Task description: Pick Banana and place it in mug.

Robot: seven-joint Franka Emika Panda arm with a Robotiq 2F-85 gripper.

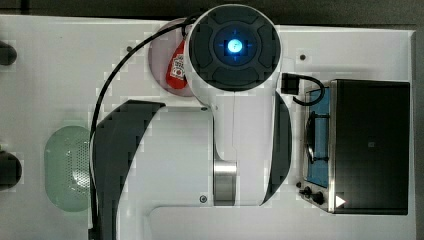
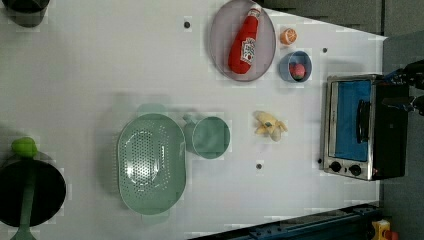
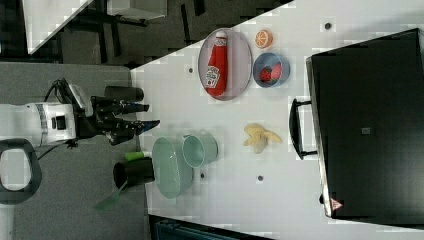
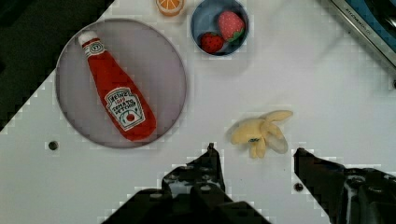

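Note:
The banana (image 4: 259, 131), a small pale yellow peeled toy, lies on the white table between the grey plate and the toaster oven; it also shows as the banana (image 2: 270, 126) and the banana (image 3: 260, 136). The mint-green mug (image 2: 210, 137) stands beside the perforated basket, a short way from the banana, and appears again as the mug (image 3: 200, 150). My gripper (image 3: 147, 115) hangs high above the table, open, with nothing between its fingers. In the wrist view the gripper (image 4: 255, 149) shows its dark fingertips (image 4: 211, 154) spread on either side just short of the banana.
A ketchup bottle (image 2: 245, 42) lies on a grey plate (image 2: 220, 50). Near it are an orange slice (image 2: 288, 36) and a blue bowl (image 2: 287, 70) of red berries. A toaster oven (image 2: 357, 127) stands beyond the banana. An oval green basket (image 2: 150, 165) adjoins the mug. A black pot (image 2: 30, 192) is at the table edge.

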